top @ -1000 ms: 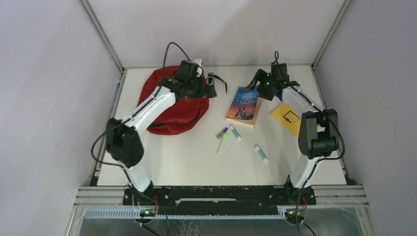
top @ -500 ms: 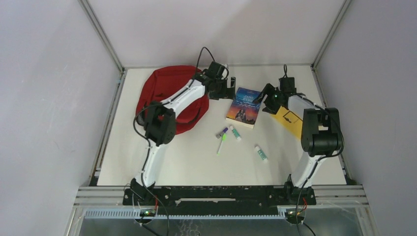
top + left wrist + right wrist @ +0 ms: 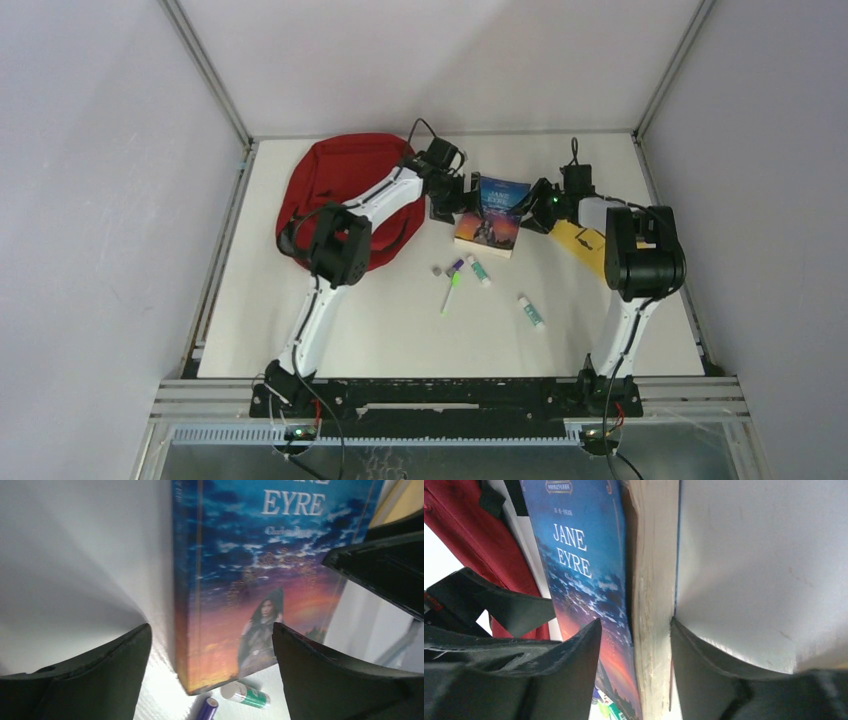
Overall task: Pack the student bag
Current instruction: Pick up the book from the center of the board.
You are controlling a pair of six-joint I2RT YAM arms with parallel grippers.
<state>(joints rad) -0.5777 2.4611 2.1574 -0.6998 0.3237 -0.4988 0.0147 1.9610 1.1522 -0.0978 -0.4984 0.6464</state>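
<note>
The red student bag [image 3: 340, 180] lies at the back left, my left arm reaching across it. A "Jane Eyre" paperback [image 3: 495, 212] lies right of it. My left gripper [image 3: 452, 200] is open at the book's left, spine side; in the left wrist view the gripper [image 3: 212, 645] frames the spine and cover [image 3: 260, 580] without touching them. My right gripper [image 3: 538, 205] is at the book's right edge. In the right wrist view the gripper [image 3: 636, 630] is open astride the page edge [image 3: 654, 580], one finger over the cover with a gap, the other against the pages by the table.
A yellow booklet [image 3: 585, 245] lies under my right arm. A purple marker [image 3: 452, 268], a green glue stick [image 3: 479, 271], a green marker [image 3: 450, 295] and another glue stick [image 3: 531, 312] lie just in front of the book. Frame rails edge the table.
My left gripper has swung from over the bag to the book's left edge. My right gripper has lowered onto the book's right edge. The book has shifted slightly left.
</note>
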